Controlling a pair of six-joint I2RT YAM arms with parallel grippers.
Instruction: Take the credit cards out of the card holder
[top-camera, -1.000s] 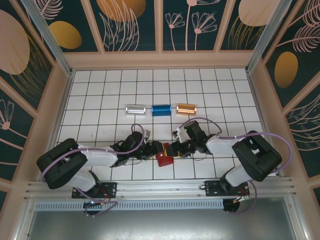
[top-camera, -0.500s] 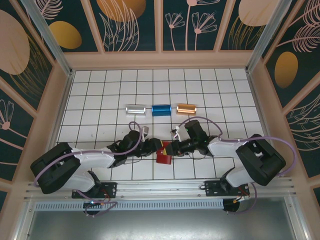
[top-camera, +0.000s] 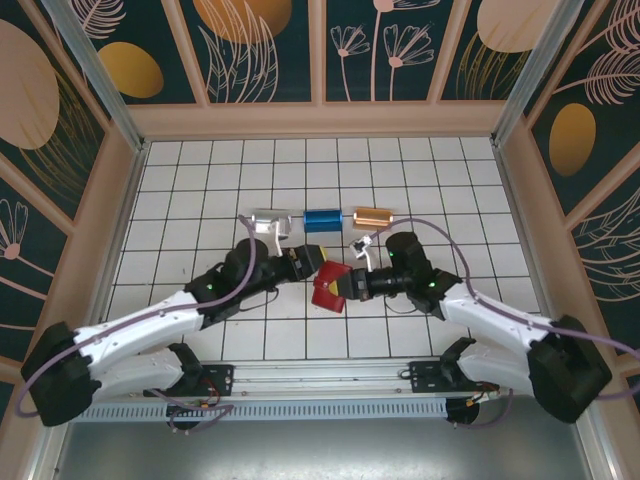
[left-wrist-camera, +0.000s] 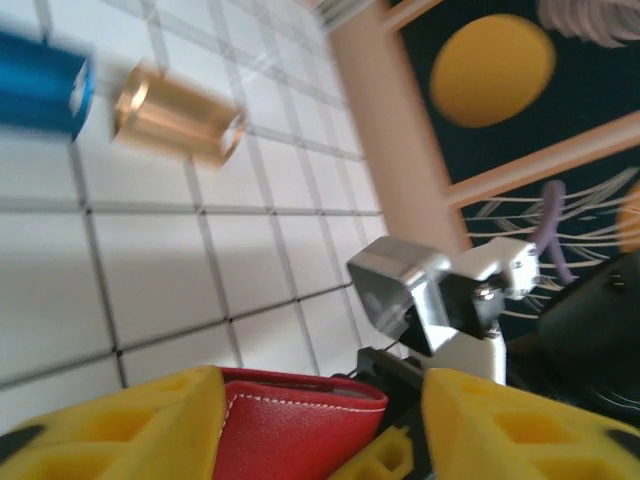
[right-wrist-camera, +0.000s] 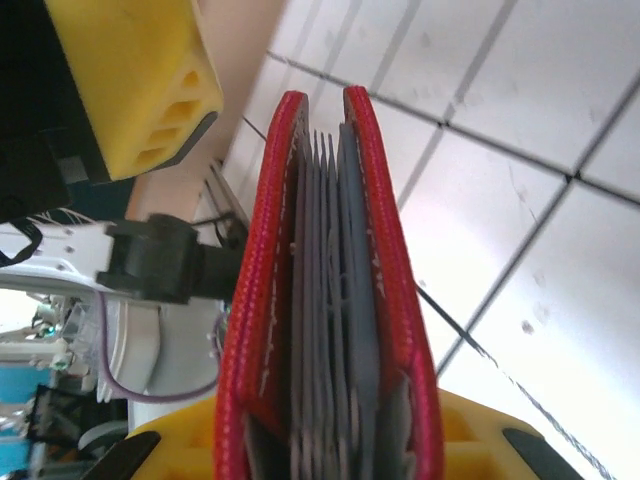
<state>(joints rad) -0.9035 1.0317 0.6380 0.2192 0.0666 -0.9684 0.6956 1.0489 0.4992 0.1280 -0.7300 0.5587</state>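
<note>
1. My right claw (right-wrist-camera: 320, 455) is clamped on the card holder (right-wrist-camera: 320, 280). In the right wrist view the red wallet stands edge-on down the middle of the frame. Its lower end is pinched between my yellow pads, and its two covers are slightly parted.
2. Between the red covers I see a stack of grey layers. I cannot tell which are credit cards and which are pocket film. Nothing pokes out past the red rims.
3. My left claw (left-wrist-camera: 320, 430) stands wide and grips nothing. At the bottom of the left wrist view the wallet sits between its yellow fingers (left-wrist-camera: 130, 425). The bottom-left one is just beside the leather and the lower-right one is apart from it.
4. In the top view the wallet sits at the centre of the tiled table (top-camera: 200, 180), between my two claws. It is below and apart from the row of silver block (top-camera: 268, 218), blue block (top-camera: 322, 219) and copper block (top-camera: 372, 216).
5. I judge the step to be presenting: my right claw steadies the wallet so the left can reach in. No card is out yet, so the task is early.
6. The next move calls for narrowing my left claw and lining its tips up with one thin edge. It should pinch only that edge and draw it straight along the pocket while the right grip stays firm. The risk is catching a cover or the film instead.
</note>
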